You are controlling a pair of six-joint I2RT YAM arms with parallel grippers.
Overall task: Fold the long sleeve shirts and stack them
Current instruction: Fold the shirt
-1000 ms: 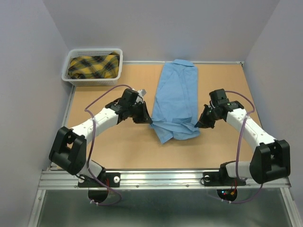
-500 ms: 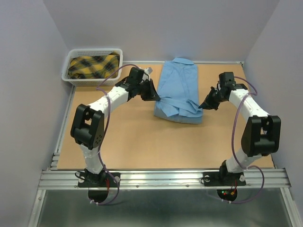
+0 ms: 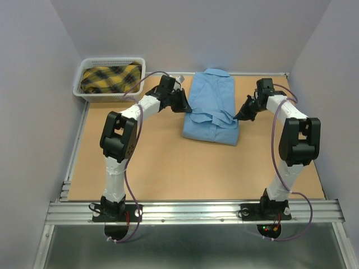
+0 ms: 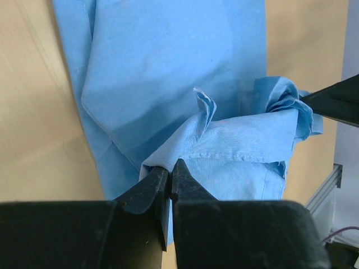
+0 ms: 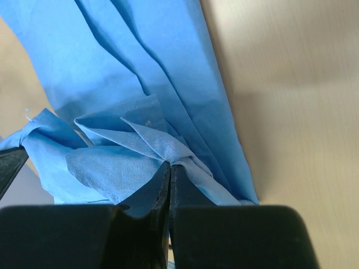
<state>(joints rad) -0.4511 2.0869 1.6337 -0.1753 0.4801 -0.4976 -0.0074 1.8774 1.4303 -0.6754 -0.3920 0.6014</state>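
We saw a plain light-blue shirt (image 3: 212, 106) on a tan, wood-toned worktop (image 3: 157, 168). A white basket (image 3: 98, 95) held a yellow-and-black plaid cloth (image 3: 110, 78). The left arm (image 3: 147, 103) and right arm (image 3: 276, 107) were white with black joints. The left pincer (image 4: 170, 171) and right pincer (image 5: 169, 167) were black, and the walls (image 3: 185, 33) pale lilac-grey.
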